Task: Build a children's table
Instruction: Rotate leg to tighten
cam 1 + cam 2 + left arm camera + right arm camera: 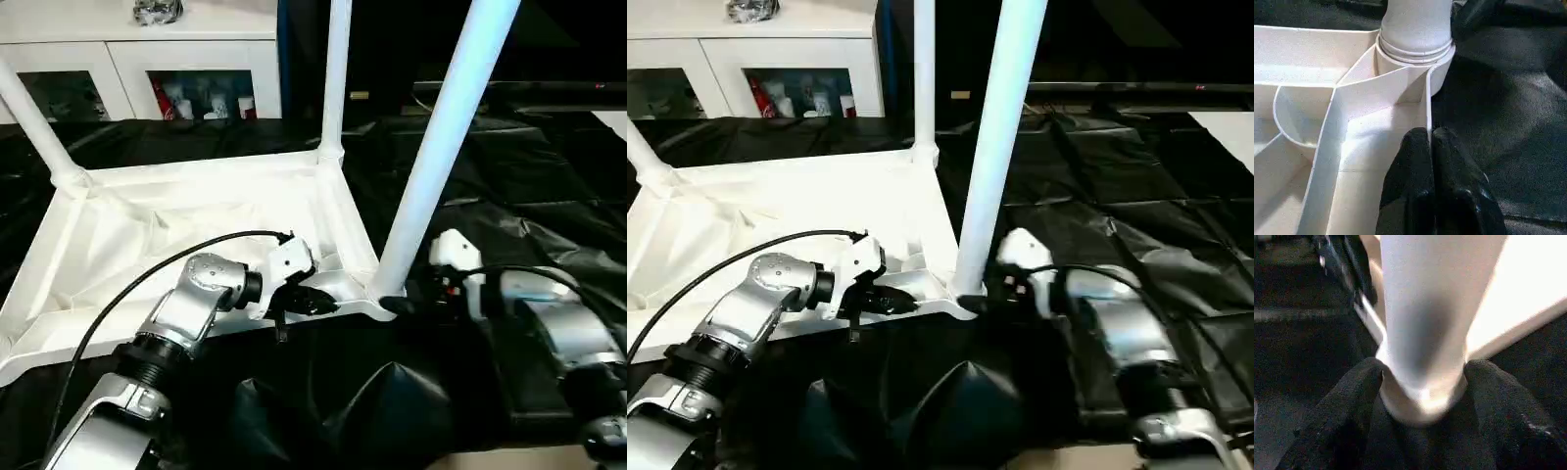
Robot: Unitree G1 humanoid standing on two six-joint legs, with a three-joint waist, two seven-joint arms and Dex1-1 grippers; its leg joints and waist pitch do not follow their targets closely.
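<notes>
On the black-covered work surface point(549, 196), the tabletop point(147, 235) lies upside down with its ribbed underside facing up, in front of the white cabinet point(127, 59). 3 legs show standing in its corner sockets: the nearest leg point(431, 157) at the tabletop's near right corner, a second leg point(336, 78) at the far right corner, and a third leg point(34, 127) at the far left corner. The near left corner is out of view, so I cannot tell whether the 4th leg is fitted.

The right gripper point(1422, 382) has its fingers spread around the base of the nearest leg, 1 finger on each side, just where the leg meets its socket. The left gripper point(1432, 166) has its fingers pressed together, pinching the tabletop's thin edge wall just beside that same socket, which looks like bracing.

By my reading, the build is well along: this leg is being seated or checked, leaving the unseen corner to confirm and the table to be turned upright.
</notes>
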